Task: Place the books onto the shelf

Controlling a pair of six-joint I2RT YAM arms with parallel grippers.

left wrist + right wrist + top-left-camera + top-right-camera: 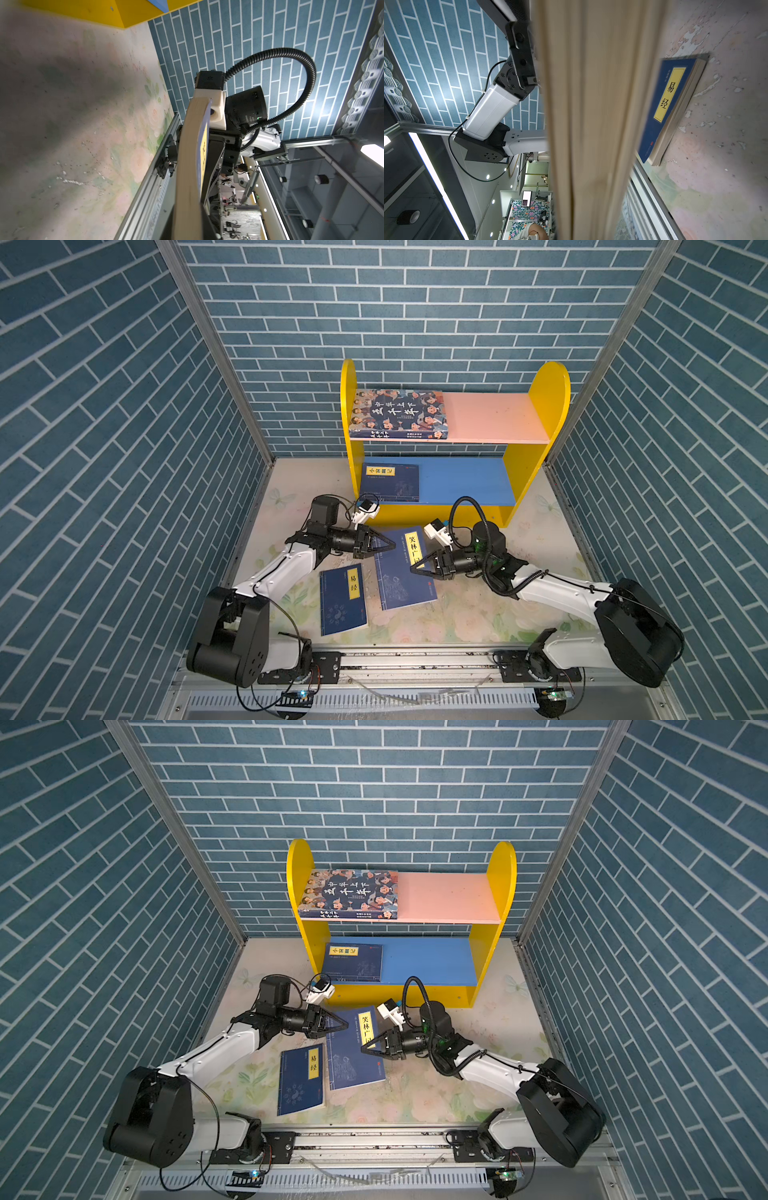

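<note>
The left claw [388,546] and the right claw [415,568] are both clenched on one navy book [399,585], each pinching an opposite long edge, so it spans the gap between them. It seems raised off the table [457,614]. In the left wrist view its cream page block [187,166] bows a little right at the jaws. I judge it a light, floppy paperback with a smooth cover. It would likely sag or slide from a one-sided pinch, so a hold on both edges, or close to the spine, suits it best. Beyond both claws stands the shelf [552,406]. Its pink upper board [490,418] carries the cartoon-face book [399,412] at the left claw's end. Its blue lower board [461,481] holds a second navy book [392,485] just past the left claw. A third navy book [343,599] lies flat on the near side of the left claw.
</note>
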